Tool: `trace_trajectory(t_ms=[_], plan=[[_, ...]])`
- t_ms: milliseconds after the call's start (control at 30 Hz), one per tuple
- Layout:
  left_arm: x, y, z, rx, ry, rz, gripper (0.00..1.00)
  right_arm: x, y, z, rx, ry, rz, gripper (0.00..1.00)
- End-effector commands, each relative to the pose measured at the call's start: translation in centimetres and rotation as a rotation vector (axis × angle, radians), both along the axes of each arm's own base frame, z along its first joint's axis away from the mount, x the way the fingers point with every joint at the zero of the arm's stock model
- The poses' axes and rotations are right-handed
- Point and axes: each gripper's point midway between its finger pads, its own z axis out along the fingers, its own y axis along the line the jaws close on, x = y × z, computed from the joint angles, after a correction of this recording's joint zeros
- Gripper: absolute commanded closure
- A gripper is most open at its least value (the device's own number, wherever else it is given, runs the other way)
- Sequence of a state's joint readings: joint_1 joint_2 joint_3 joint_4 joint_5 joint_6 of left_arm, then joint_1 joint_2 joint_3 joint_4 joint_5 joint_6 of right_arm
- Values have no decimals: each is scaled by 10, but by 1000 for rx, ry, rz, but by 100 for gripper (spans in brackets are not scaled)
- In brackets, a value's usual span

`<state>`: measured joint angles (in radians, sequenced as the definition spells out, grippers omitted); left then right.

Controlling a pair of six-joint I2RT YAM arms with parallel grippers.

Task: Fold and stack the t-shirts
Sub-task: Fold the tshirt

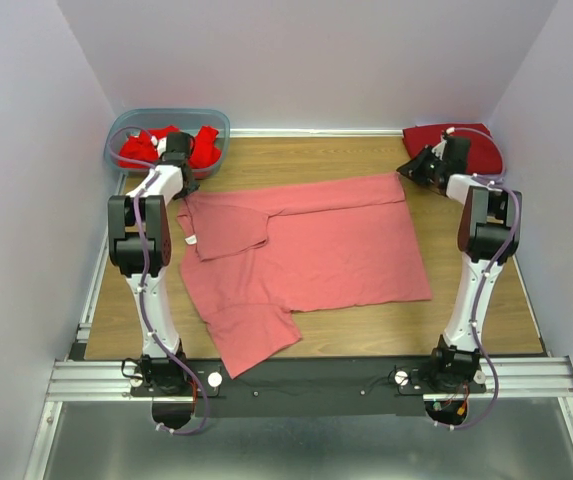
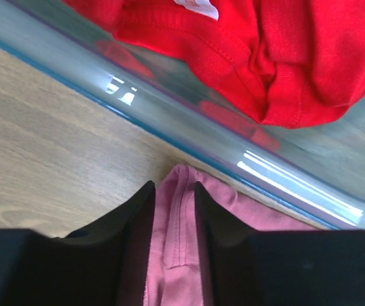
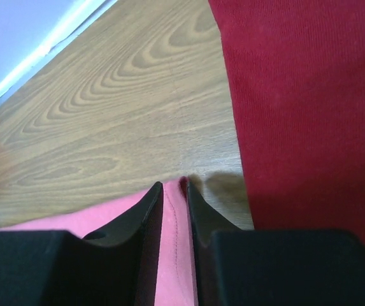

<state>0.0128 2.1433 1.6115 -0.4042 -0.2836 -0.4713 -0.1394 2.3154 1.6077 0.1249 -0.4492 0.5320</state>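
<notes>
Left gripper (image 2: 172, 189): the hem of the salmon-pink t-shirt (image 2: 176, 255) sits between its fingers; pinched or loose, can't tell. Just past the tips, the left wrist view shows the wall of the blue-grey tub (image 2: 169, 108) with red t-shirts (image 2: 284, 57) bunched inside. Right gripper (image 3: 174, 186): slightly open and opening around the pink shirt's edge, with the crimson t-shirt (image 3: 309, 127) just beside it on the wooden table (image 3: 106, 95). Only the top view shows the whole pink shirt. It is spread flat mid-table, with one sleeve folded in and the other hanging toward the near edge. Both arms stretch forward, each wrist tipped down over a far corner of the shirt: the left by the tub, the right by the crimson shirt.
</notes>
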Motion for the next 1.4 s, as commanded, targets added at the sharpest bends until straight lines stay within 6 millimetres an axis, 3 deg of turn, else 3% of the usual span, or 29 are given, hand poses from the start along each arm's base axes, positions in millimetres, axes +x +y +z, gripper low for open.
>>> trace_trajectory(t_ms=[0,100,167,200,233,267,300,333,367,400,433,467,500,533,567,600,667,733,833,967,1000,1267,1300,1367], plan=[[7,2,50,1,-115,14,59,-9,3,35,-16,-36,46,70],[0,-1,65,-9,-139,7,52,-22,6,56,-27,-47,53,66],[-10,-7,92,-21,-188,-4,47,-37,12,91,-60,-82,59,58],[-15,-8,97,-21,-195,-7,46,-41,13,82,-74,-63,62,56],[-20,-9,103,-21,-206,-9,40,-51,14,96,-101,-67,64,55],[-32,-8,97,-21,-182,-7,39,-67,17,88,-111,-21,64,52],[-40,-8,115,-23,-217,-1,39,-74,20,89,-128,-13,64,52],[-48,-8,118,-26,-219,12,39,-85,21,106,-144,-36,64,51],[-65,-7,107,-25,-183,23,39,-93,23,107,-150,-27,65,48],[-76,-7,123,-28,-220,28,39,-111,29,93,-159,22,72,45],[-86,-7,124,-34,-221,29,39,-120,32,95,-161,28,77,44],[-104,-19,106,-42,-177,11,39,-129,37,107,-172,8,83,41],[-115,-23,118,-46,-209,2,39,-142,46,101,-190,40,96,41],[-124,-27,115,-47,-202,-6,39,-153,51,93,-214,65,116,38],[-142,-35,99,-51,-158,-17,39,-164,53,90,-245,95,117,37],[-150,-39,104,-58,-177,-28,39,-175,72,83,-269,117,163,37],[-169,-48,88,-60,-143,-48,39,-189,83,75,-302,143,202,37],[-176,-54,89,-72,-156,-56,41,-196,92,68,-339,152,215,37],[-176,-68,87,-81,-155,-90,43,-197,96,59,-365,164,239,37],[-151,-93,94,-77,-173,-145,44,-179,101,56,-377,154,256,37],[-146,-97,83,-72,-139,-154,45,-176,101,49,-380,168,261,37],[-90,-110,57,-34,-83,-174,52,-122,101,52,-425,112,220,38],[-81,-111,51,-33,-70,-173,53,-118,100,41,-432,130,220,38],[-73,-114,43,-36,-56,-177,57,-105,102,43,-437,116,216,39]])
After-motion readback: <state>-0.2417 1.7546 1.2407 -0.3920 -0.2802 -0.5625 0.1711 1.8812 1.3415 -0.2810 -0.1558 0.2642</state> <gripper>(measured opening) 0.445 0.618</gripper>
